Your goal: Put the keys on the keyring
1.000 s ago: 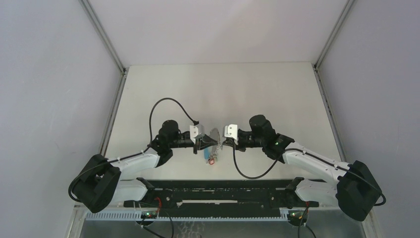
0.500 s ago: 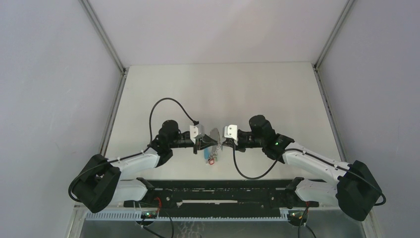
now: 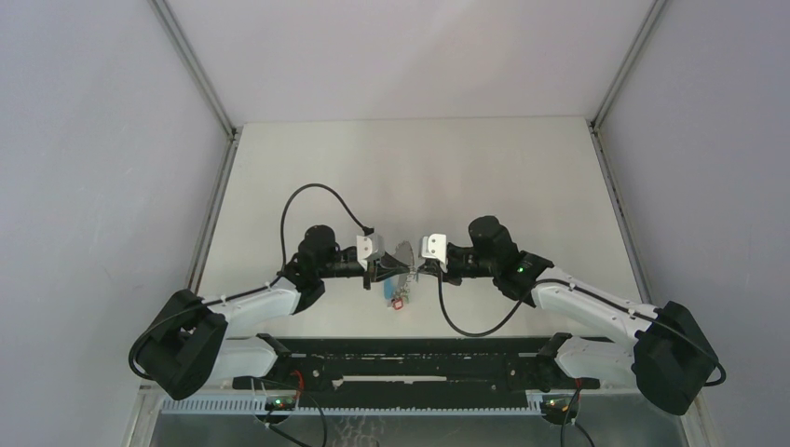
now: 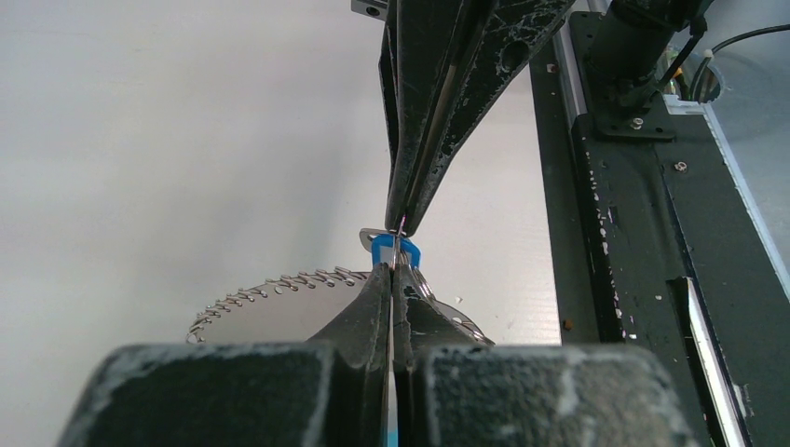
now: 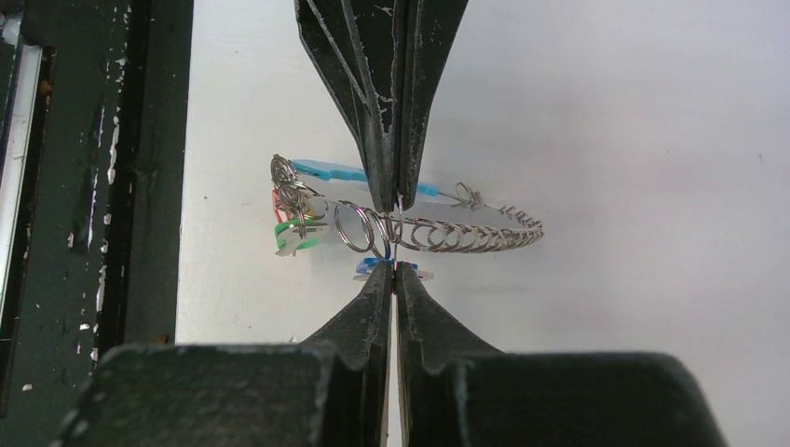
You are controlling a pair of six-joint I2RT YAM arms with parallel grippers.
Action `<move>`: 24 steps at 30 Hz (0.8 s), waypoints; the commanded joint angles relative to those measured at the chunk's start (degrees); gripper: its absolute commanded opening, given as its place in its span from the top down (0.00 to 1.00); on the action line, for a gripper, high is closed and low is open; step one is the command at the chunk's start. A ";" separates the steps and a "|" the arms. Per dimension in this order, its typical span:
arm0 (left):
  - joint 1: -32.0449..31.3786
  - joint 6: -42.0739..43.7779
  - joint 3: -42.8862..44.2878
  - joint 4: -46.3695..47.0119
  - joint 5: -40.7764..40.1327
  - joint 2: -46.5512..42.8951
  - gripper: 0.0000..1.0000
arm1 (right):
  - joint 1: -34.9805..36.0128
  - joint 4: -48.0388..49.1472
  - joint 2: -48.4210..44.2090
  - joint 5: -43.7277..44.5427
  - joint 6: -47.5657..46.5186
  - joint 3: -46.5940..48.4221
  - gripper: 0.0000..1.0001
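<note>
The left pincer (image 4: 391, 275) and the right pincer (image 5: 395, 272) meet tip to tip above the white counter (image 4: 140, 140), each pinched fully together with no gap showing. The tiny key with a dark-blue oval plastic head (image 4: 389, 250) sits right at that meeting point, just beside both sets of tips, and a fine strand of wire runs between them. The large thin wire keyring (image 5: 466, 237), strung with small silver loops, is at the same spot and appears lifted off the counter. From the right wrist it is seen almost edge-on, with a flat light-cyan plastic piece (image 5: 326, 171) and a green plastic bit (image 5: 293, 244) at its near end. Which pincer clamps the key and which clamps the wire cannot be told.

The main risk is losing the key. It is small, so the hold on it is probably slight, and a small sideways pull could twist it free and drop it. The wire looks springy, so a slip could let it snap back and flick the key away or pull the free end off the key's hole. The load of strung pieces sits to one side and may turn the ring in the grasp. The closed tips hide the hole from both wrist views, so a miss could go unnoticed.

No brand, label or writing can be read. The fingers show only pale scuffs, and the black metal frame rail (image 4: 652, 233) shows only chipped paint.
</note>
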 commanded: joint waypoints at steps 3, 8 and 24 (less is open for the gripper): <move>0.30 -0.77 0.18 3.25 1.54 -0.23 1.00 | 0.52 3.10 -0.28 -0.52 0.83 -0.03 1.00; 0.22 -0.78 0.29 3.28 1.63 0.02 0.99 | 0.61 3.24 -0.41 -1.00 0.81 -0.03 1.00; -0.66 -0.67 0.66 3.28 2.16 0.56 1.00 | 0.72 5.39 0.54 -0.61 2.79 0.33 1.00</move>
